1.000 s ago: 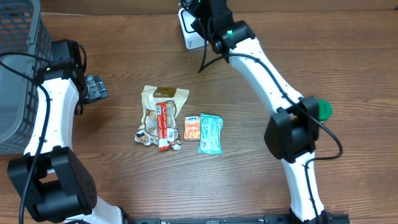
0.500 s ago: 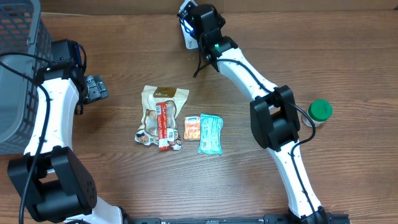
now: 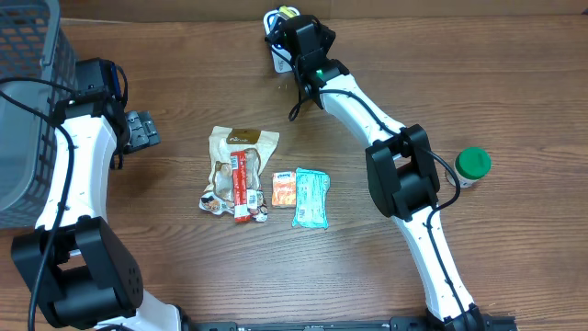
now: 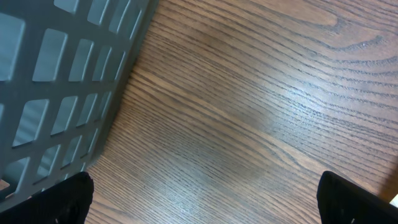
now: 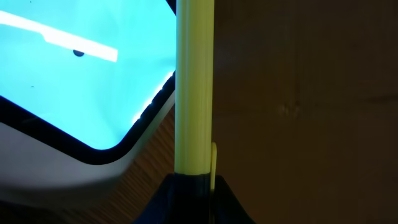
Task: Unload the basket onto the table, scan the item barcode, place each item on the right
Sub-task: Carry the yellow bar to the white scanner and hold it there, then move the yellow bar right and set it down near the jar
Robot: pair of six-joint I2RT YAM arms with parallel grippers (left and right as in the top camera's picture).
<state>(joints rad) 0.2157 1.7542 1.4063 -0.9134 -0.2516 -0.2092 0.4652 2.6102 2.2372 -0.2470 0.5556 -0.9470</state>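
Observation:
My right gripper (image 3: 296, 35) is at the table's back edge, shut on a thin yellow item (image 5: 194, 87) that shows edge-on and upright in the right wrist view. Its dark jaws (image 5: 194, 190) clamp the item's lower end. Just left of the item glows the cyan screen (image 5: 81, 74) of the white scanner (image 3: 277, 55); no barcode shows on the item. My left gripper (image 3: 140, 130) stands open over bare wood at the left, with dark fingertips (image 4: 62, 200) far apart and nothing between them.
A grey mesh basket (image 3: 26, 101) stands at the far left, close to the left gripper. Mid-table lie a tan snack pouch (image 3: 243, 147), a red stick pack (image 3: 242, 187), an orange packet (image 3: 284, 189) and a teal packet (image 3: 311, 198). A green-capped container (image 3: 473, 164) sits at the right.
The right arm's elbow has swung left and its wrist has turned, while the gripper stays by the scanner with the yellow item. The left arm has not moved.

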